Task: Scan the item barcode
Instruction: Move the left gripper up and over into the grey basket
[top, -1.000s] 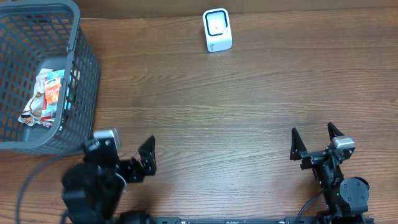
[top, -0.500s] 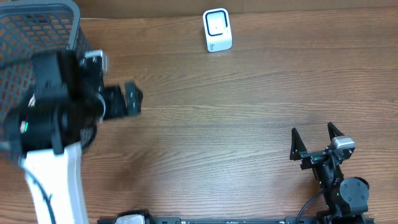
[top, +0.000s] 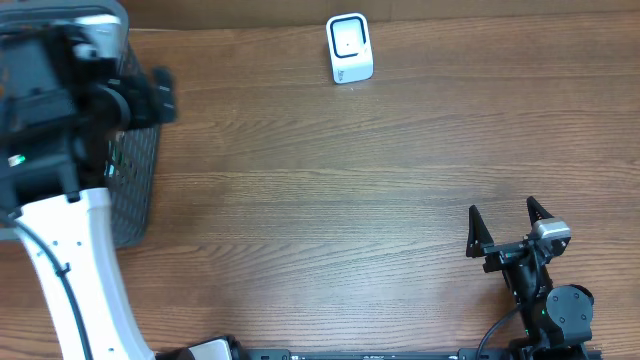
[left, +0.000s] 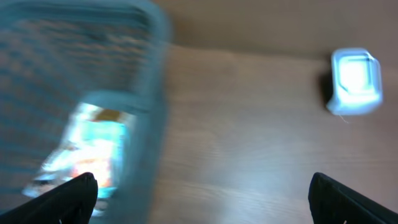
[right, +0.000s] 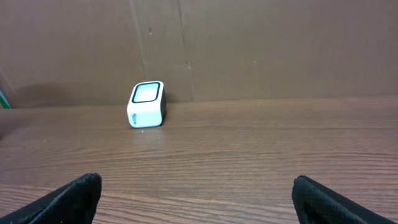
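Two grippers stand spread to their widest, and neither has hold of anything.

From overhead, the left gripper (top: 157, 95) hangs at ten o'clock above the grey plastic mesh basket (top: 138, 190), and the arm hides the contents from you. The white box-shaped scanner (top: 350, 48) sits at twelve o'clock on the brown wooden table (top: 330, 200). The right gripper (top: 503, 218) is at five o'clock, well apart from both.

Your left wrist view is blurred, but a colourful packet (left: 93, 152) lies inside the basket at eight o'clock. Expect it to be light, soft, crinkly and slippery. Pinch a sealed edge and keep the barcode face flat.

Your right wrist view puts the scanner at nine o'clock, with nothing between the jaws.
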